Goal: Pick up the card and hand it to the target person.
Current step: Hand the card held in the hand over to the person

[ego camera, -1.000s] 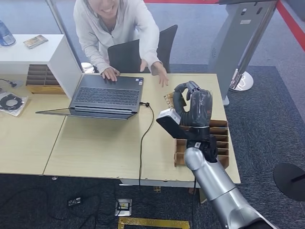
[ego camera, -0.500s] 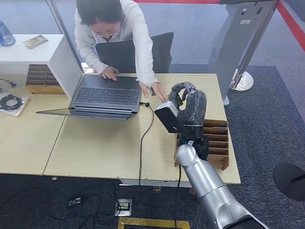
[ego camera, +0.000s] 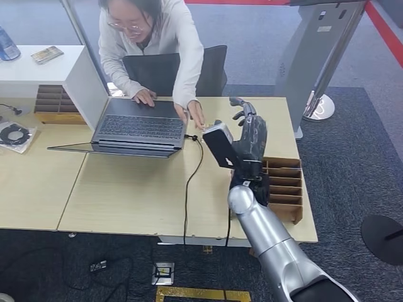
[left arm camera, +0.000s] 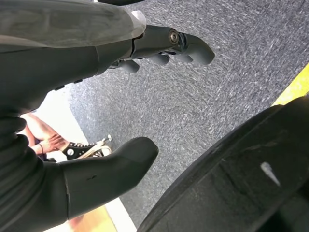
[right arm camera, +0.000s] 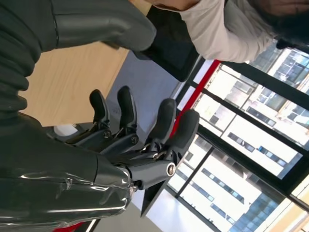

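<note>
Risks, left to right. Left hand [left arm camera: 54,72] low over the carpet, fingers released and empty: little danger there, beyond brushing the tabletop edge if raised carelessly. Laptop [ego camera: 140,126] open, with its cable [ego camera: 190,176] trailing toward the near edge: easy to snag or drag with a low sweep of the arm. Person's hand [ego camera: 194,114] reaching in just beside the robot's wrist: a sudden forward move likely to knock into it. Card hard to make out, but in that reaching hand, so already taken. If put down flat on the wood, hard to lift with thick fingers and liable to slide away. Right hand [ego camera: 249,135] raised above the tabletop, fingers spread and grasping nothing, as the right wrist view confirms. Cardboard organiser [ego camera: 285,182] directly beneath the forearm: apt to be clipped or shoved off on the way back.

Surface and room. White shelf [ego camera: 43,69] at far left, holding small items. Pale wooden tabletop [ego camera: 133,195], smooth, two slabs joined. Dark chair [ego camera: 166,72] in front of the person. Grey stand [ego camera: 323,50] at right on blue-grey carpet [ego camera: 351,151].
</note>
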`<act>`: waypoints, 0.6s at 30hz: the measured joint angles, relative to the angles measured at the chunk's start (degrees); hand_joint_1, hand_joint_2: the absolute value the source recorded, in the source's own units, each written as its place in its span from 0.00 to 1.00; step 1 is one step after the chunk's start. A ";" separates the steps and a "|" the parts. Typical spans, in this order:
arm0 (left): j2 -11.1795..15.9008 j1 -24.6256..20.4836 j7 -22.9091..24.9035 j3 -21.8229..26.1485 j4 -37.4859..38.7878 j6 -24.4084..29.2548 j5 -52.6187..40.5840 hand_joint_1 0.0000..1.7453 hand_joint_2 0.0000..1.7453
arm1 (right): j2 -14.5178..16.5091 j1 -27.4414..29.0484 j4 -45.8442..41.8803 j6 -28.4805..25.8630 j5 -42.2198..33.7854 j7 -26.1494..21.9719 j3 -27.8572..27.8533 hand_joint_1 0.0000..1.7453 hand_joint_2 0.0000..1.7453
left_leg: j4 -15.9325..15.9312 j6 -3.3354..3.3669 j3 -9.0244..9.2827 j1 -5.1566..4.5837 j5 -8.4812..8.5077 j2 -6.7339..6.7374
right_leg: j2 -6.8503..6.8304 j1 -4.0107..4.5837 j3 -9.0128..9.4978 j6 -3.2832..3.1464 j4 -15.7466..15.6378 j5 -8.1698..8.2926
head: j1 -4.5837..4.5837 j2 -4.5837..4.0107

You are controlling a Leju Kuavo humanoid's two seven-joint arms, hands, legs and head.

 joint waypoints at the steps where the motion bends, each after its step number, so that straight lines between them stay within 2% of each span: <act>1: 0.01 0.00 0.04 0.00 0.01 -0.03 0.00 0.00 1.00 | -0.01 -0.31 0.20 0.00 -0.12 0.84 0.66 0.00 1.00 | 0.00 0.00 0.00 0.00 0.00 0.00 | 0.00 0.00 0.00 0.00 0.00 0.00 | 0.00 0.00; 4: 0.02 0.00 0.14 0.00 0.01 0.08 0.14 0.00 1.00 | -0.31 -0.84 0.26 -0.01 -0.54 4.63 3.02 0.00 1.00 | 0.00 0.00 0.01 0.00 0.00 0.00 | 0.00 0.00 -0.03 0.00 0.00 0.00 | -0.03 0.01; 7: 0.03 0.02 0.07 0.00 0.01 0.84 1.09 0.00 1.00 | -2.31 -0.94 -1.50 0.09 -0.82 11.73 6.69 0.00 1.00 | 0.01 0.00 0.00 0.00 0.00 0.00 | 0.01 0.00 -0.05 0.00 -0.01 0.00 | -0.03 0.01; 12: 0.06 0.19 -0.83 0.00 0.01 1.72 2.76 0.00 1.00 | -8.36 -0.23 -7.77 4.63 2.68 22.47 12.46 0.00 1.00 | 0.04 0.00 0.01 -0.01 -0.01 0.01 | 0.03 -0.02 -0.04 0.01 -0.04 0.01 | 0.01 0.00; 15: 0.04 0.52 -0.96 0.00 0.01 1.72 3.82 0.00 1.00 | -12.67 1.18 -12.98 9.41 3.92 25.81 14.67 0.00 1.00 | 0.07 0.01 0.01 -0.01 -0.01 0.02 | 0.05 -0.03 -0.04 0.03 -0.05 0.02 | 0.07 0.00; 18: 0.05 0.66 -0.55 0.00 0.01 1.69 4.49 0.00 1.00 | -16.35 2.64 -17.84 11.76 3.65 26.97 16.28 0.00 1.00 | 0.08 0.02 0.00 -0.02 -0.02 0.03 | 0.06 -0.03 -0.04 0.04 -0.05 0.03 | 0.07 0.01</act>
